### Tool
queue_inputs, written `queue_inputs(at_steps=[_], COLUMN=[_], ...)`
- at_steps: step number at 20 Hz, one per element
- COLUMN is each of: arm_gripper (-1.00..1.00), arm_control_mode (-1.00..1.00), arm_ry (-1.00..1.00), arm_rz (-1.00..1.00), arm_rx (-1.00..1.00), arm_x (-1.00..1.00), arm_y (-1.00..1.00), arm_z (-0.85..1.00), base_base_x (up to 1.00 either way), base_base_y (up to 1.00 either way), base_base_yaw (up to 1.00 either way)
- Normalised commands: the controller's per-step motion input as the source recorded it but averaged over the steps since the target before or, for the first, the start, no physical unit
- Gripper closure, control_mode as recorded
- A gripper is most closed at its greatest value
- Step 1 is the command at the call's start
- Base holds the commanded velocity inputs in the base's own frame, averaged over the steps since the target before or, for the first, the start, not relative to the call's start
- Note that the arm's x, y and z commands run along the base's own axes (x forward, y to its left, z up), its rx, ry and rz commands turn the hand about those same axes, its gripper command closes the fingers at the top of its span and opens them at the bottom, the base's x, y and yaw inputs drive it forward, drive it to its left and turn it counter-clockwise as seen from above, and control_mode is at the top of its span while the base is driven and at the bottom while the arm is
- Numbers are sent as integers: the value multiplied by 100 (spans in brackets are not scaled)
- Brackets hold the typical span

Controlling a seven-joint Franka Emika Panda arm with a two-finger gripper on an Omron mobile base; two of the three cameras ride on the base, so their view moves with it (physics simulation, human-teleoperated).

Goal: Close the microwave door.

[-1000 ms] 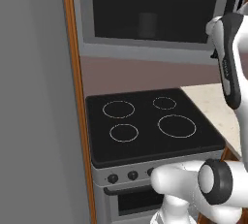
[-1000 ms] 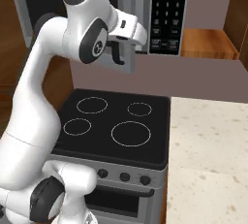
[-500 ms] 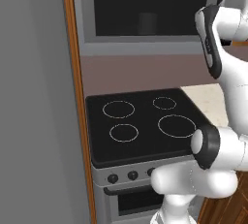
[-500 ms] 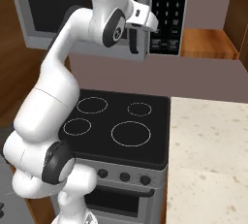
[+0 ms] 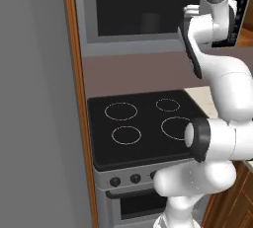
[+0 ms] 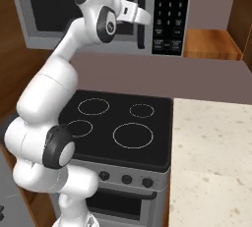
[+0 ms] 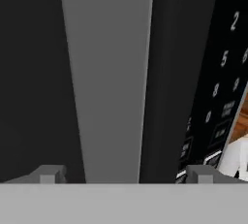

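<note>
I am pressing my tool (image 7: 123, 179), fingers spread and holding nothing, against the microwave door (image 7: 109, 72) frame, pushing squarely beside the keypad (image 6: 169, 17) until flush.

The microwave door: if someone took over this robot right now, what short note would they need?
End effector: open, holding nothing, fingers spread either side of the microwave door's grey frame edge, close up by the keypad.
Microwave door: looks flush against the microwave, dark window facing out.
Done: door appears shut.
Left: confirm it is fully closed, then back the arm away above the stove.
</note>
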Motion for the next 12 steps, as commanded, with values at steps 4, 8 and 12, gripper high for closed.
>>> queue_inputs(at_steps=[4,8,12], arm_gripper=[-100,-100,-100], arm_control_mode=[-100,-100,-100], arm_ry=[-12,-2,0], arm_rz=[-18,-12,0], arm_rx=[-3,0,0], arm_x=[78,46,51], arm_y=[3,0,-9], arm_z=[-16,-6,-7], base_base_x=[0,0,0], base_base_y=[0,0,0], base_base_yaw=[0,0,0])
